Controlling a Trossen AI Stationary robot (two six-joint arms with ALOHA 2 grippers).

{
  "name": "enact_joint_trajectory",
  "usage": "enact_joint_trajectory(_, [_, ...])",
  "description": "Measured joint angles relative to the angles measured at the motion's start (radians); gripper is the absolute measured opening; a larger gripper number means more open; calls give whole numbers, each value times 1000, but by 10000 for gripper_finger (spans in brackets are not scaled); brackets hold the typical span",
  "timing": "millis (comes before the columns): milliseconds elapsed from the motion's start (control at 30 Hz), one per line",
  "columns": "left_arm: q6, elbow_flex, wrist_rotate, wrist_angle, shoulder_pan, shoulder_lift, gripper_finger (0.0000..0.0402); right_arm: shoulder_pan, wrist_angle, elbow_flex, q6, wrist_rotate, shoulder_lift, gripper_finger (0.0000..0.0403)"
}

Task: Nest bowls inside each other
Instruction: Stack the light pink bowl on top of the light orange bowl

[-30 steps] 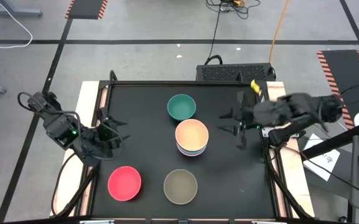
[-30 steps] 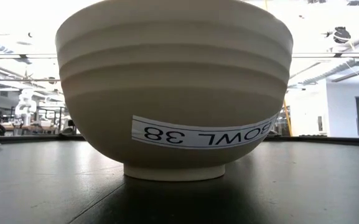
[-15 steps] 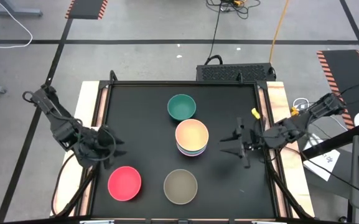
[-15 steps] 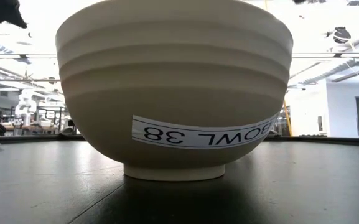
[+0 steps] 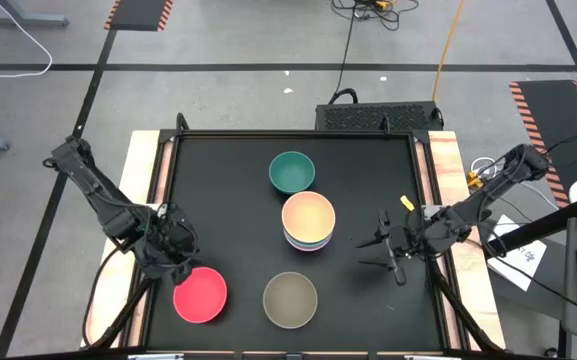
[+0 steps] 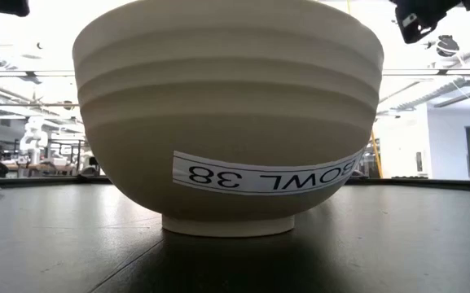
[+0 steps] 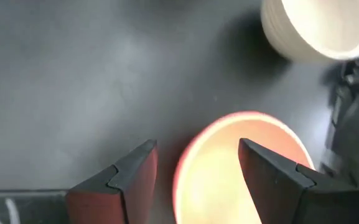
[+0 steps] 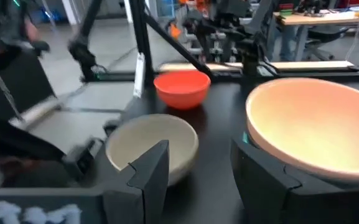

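From above, the left gripper (image 5: 175, 250) hangs with fingers spread just over the far-left rim of the red-pink bowl (image 5: 200, 295), while the right gripper (image 5: 383, 252), also spread and empty, sits beside the peach-topped stack (image 5: 308, 222). Through the left wrist, the red-pink bowl's (image 7: 241, 171) rim lies between the parted fingers (image 7: 132, 177); through the right wrist, the olive-grey bowl (image 8: 153, 146) lies just beyond the gap.

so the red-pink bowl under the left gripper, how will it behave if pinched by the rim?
The red-pink bowl looks like thin plastic, so probably light and easy to lift by one wall. Its glossy inside may let the left gripper slip. If it matches the olive-grey bowl, its small foot could let it tip when nudged.
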Motion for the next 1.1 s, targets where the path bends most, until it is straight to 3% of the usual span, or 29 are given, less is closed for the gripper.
enact_joint_trajectory(200, [-59,-2,154,-3,0,9,228,28,37,-30,-20,5,-1,164])
enact_joint_trajectory(1100, [-255,-2,393,4,0,179,228,30,61,-35,71,4,-1,164])
